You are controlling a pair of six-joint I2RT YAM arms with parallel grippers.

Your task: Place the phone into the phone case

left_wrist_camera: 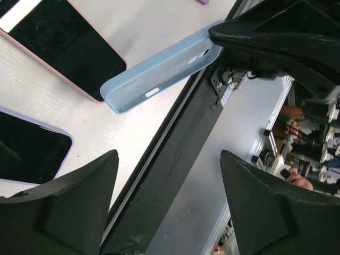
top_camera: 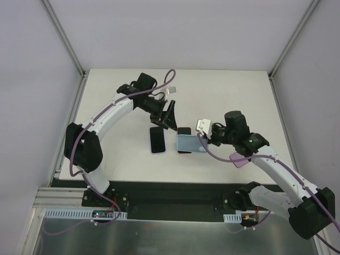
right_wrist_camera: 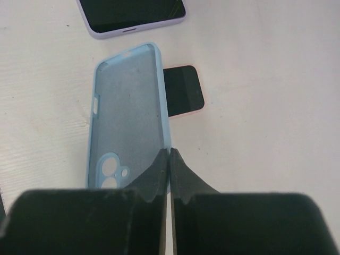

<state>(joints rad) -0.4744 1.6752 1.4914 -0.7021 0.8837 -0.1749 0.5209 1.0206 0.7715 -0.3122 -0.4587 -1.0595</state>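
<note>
Pinching the light-blue silicone phone case [right_wrist_camera: 127,106], right gripper [right_wrist_camera: 169,154] hovers centre-frame; left gripper [left_wrist_camera: 169,156] gapes empty; pink-edged black phone [right_wrist_camera: 183,90] apparently uncased, insertion undone.

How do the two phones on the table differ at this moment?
The lavender-edged phone has a pale purple rim; the pink-edged phone has a pink one. The lavender-edged phone lies fully exposed, while the pink-edged phone is partly hidden by the blue case pinched in the right gripper. Both lie flat on the table with dark screens up.
</note>
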